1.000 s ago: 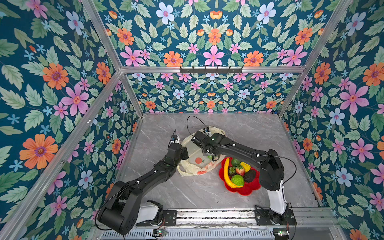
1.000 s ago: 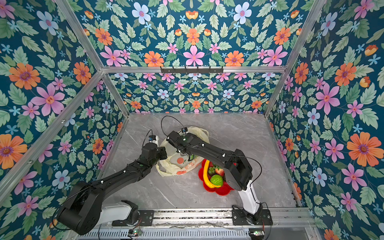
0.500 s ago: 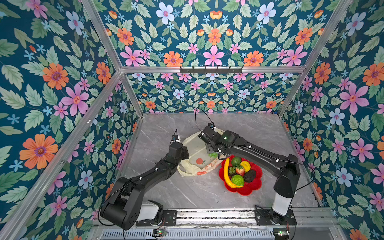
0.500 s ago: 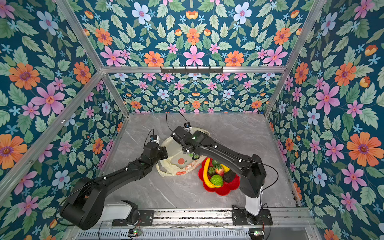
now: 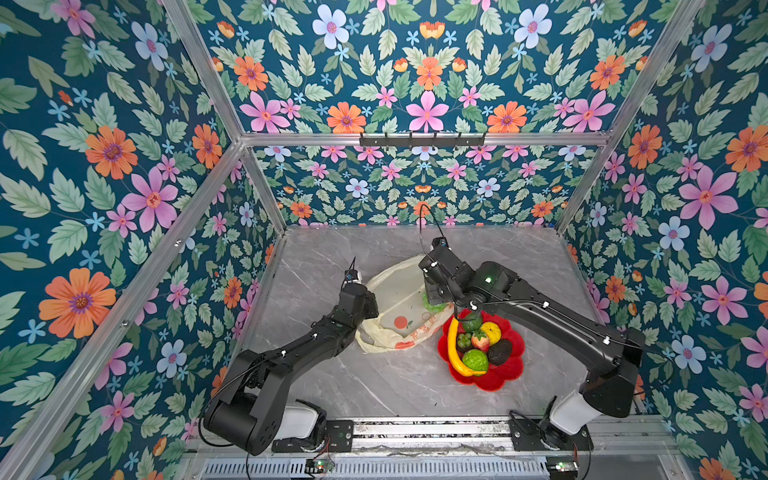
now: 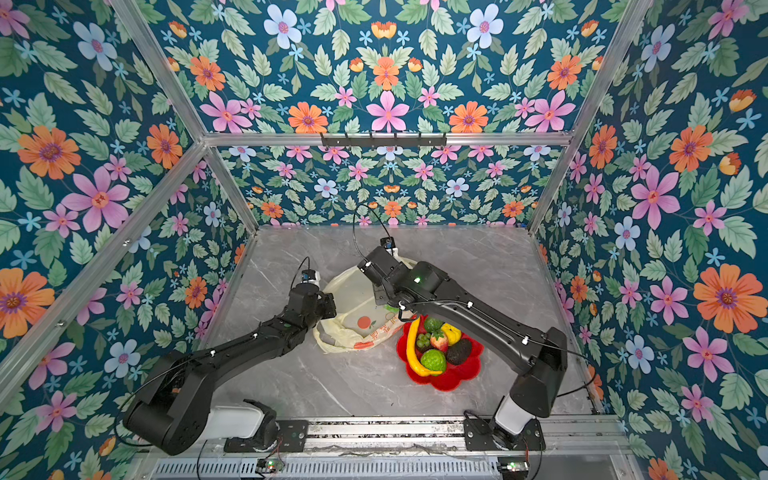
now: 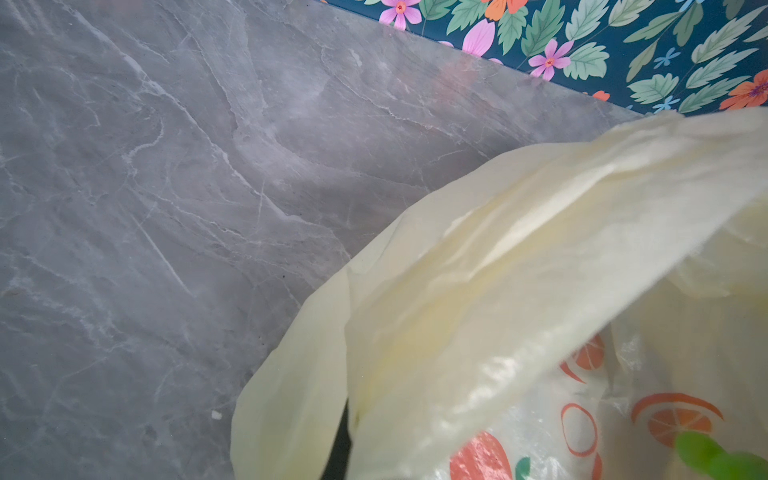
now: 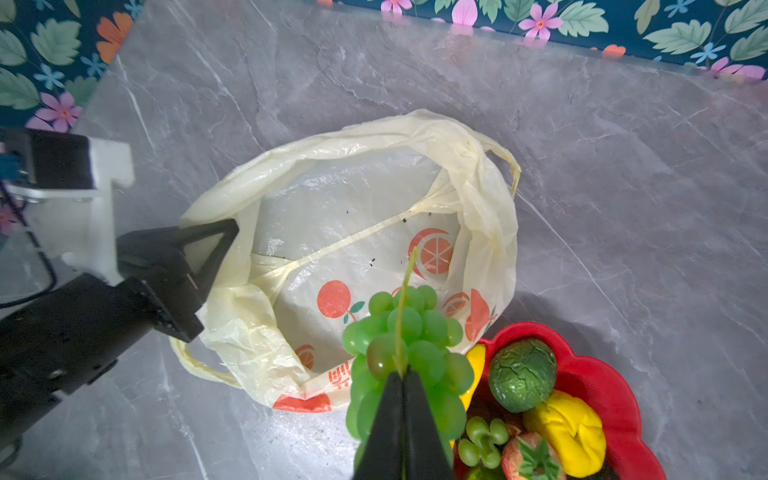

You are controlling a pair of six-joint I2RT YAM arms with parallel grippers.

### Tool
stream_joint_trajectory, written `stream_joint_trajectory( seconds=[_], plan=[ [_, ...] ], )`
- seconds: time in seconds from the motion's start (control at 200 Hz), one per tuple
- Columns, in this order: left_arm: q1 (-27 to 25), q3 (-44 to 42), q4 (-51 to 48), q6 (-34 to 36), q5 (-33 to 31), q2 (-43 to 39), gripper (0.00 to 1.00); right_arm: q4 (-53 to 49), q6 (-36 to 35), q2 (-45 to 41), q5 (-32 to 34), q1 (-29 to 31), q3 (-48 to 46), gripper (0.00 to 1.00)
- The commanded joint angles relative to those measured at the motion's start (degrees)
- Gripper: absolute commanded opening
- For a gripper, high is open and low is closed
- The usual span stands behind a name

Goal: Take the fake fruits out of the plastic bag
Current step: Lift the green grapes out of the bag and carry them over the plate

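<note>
The grey surface [image 5: 374,386] carried the plastic bag [image 5: 395,291] at its centre, with the mouth open upward. In a top view the red plate [image 5: 505,374], already loaded with fake fruits [image 5: 476,359], was found just beside the bag at its 4 o'clock. The left gripper [image 8: 226,235] was clenched on the bag's rim at the 9 o'clock side. The right gripper [image 8: 401,380] was clamped on the stem of a green grape bunch [image 8: 415,328], held above the bag's 3 o'clock edge. From the bunch, the plate lay near, between 4 and 5 o'clock. No other fruit was seen inside the bag.
</note>
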Motion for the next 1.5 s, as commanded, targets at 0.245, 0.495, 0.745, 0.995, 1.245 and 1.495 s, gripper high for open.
stream_joint_trajectory(
  seconds=[0.245, 0.495, 0.745, 0.995, 1.245, 1.495],
  plan=[
    [0.06, 0.29, -0.52, 0.42, -0.86, -0.13, 0.0, -4.06, -0.11, -8.46, -1.39, 0.07, -0.71, 0.0],
    [-0.01, 0.3, -0.71, 0.42, -1.17, -0.39, 0.0, -9.71, 0.91, -15.33, -0.24, 0.18, -1.83, 0.0],
    [0.05, 0.31, -0.87, 0.59, -1.6, -0.16, 0.0, -15.66, 2.84, -21.76, -0.34, 0.16, -4.03, 0.0],
    [-0.01, 0.74, -1.23, 0.94, -2.33, 0.45, 0.0, -20.9, 5.94, -27.8, -0.71, 0.12, -7.82, 0.0],
    [0.03, 1.42, -2.0, 1.3, -2.78, 1.43, 0.0, -22.39, 8.45, -32.4, -5.35, 0.11, -14.69, 0.0],
    [0.0, 1.61, -2.03, 1.56, -3.36, 1.86, 0.0, -22.77, 9.53, -36.78, -11.21, 0.07, -19.13, 0.0]
  ],
)
